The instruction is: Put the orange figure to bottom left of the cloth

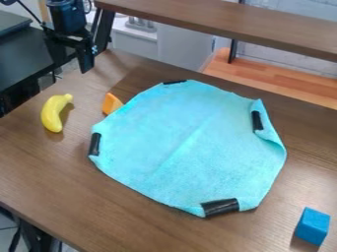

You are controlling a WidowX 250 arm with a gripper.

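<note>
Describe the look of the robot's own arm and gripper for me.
The arm is black with a dark blue tint, its visible upper part a chunky, rounded housing above an angular bracket. A thin black cable curves beside it. The gripper is black too, slim and straight-edged.

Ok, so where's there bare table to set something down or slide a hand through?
The wood tabletop is bare left of the turquoise cloth, below the toy banana, and between cloth and blue block. It's crowded at the cloth's upper left, against the orange figure.
</note>
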